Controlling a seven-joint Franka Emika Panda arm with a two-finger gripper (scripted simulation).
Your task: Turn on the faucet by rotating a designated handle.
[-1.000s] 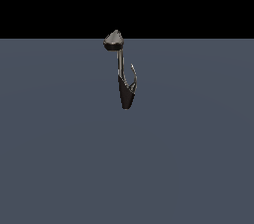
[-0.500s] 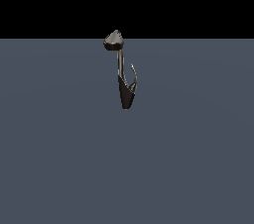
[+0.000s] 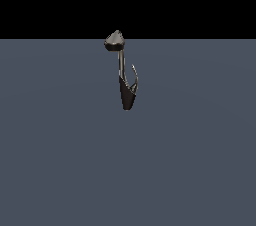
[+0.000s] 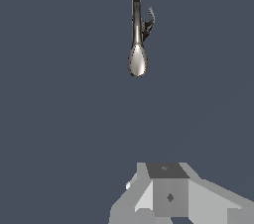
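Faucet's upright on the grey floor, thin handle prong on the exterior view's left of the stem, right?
Not quite. The faucet does stand upright on the grey floor, but the handle branches off on the exterior view's right of the stem. The exterior view shows it.

Handle (image 3: 134, 79) branches off faucet (image 3: 121, 70) (exterior view's right).

No text, label, brand or number could be read anywhere. The faucet (image 3: 123, 77) carried no markings (nor did the grey floor (image 3: 60, 160)).
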